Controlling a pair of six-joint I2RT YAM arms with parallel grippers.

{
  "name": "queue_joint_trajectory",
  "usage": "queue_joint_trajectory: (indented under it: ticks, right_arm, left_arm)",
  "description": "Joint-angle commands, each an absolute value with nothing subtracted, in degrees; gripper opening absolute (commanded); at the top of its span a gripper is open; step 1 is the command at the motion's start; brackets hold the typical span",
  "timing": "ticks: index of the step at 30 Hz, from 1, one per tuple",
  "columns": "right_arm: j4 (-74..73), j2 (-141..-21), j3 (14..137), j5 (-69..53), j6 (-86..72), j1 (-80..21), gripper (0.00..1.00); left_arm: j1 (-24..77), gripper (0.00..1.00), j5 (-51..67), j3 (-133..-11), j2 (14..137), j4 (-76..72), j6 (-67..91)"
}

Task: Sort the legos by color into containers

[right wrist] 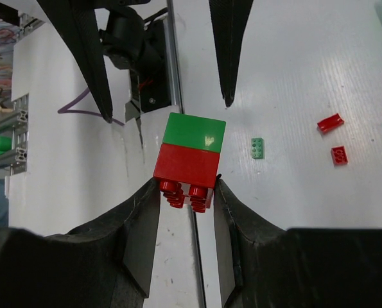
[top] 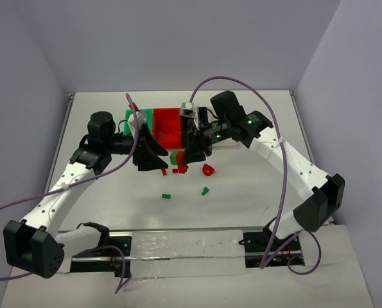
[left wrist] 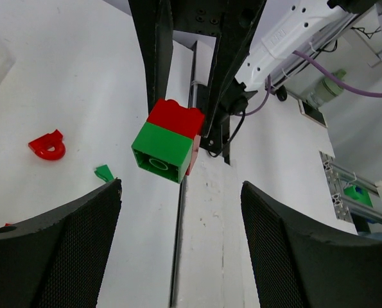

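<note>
My right gripper is shut on the studded end of a red brick with a green brick stacked on it, held above the table. In the top view this stack sits between my right gripper and my left gripper. My left gripper is open and empty, and the stack lies just beyond its fingertips. The green bin and red bin stand behind the grippers. The other bins are hidden by the right arm.
Loose pieces lie on the table: a red rounded piece, small green pieces, small red pieces. A green plate and red bits show in the right wrist view. A metal rail runs along the near edge.
</note>
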State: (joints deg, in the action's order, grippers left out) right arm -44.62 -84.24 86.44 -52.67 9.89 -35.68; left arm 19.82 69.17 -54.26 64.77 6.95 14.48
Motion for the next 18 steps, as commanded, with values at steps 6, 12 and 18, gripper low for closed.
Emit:
queue_joint_trajectory:
  ticks: [6, 12, 18]
  right_arm:
    - [-43.95, -84.73, 90.26, -55.90, 9.67, -38.23, 0.00]
    - [-44.21, -84.68, 91.14, -56.86, 9.76, -38.84, 0.00]
    - [-44.28, -84.55, 90.94, -56.91, 9.86, -39.02, 0.00]
  left_arm:
    - [20.92, 0.80, 68.47, -54.14, 65.92, 0.72, 17.13]
    - [21.53, 0.76, 68.32, -54.18, 66.79, 0.53, 17.75]
    - [21.71, 0.55, 71.01, -53.81, 66.87, -2.80, 19.16]
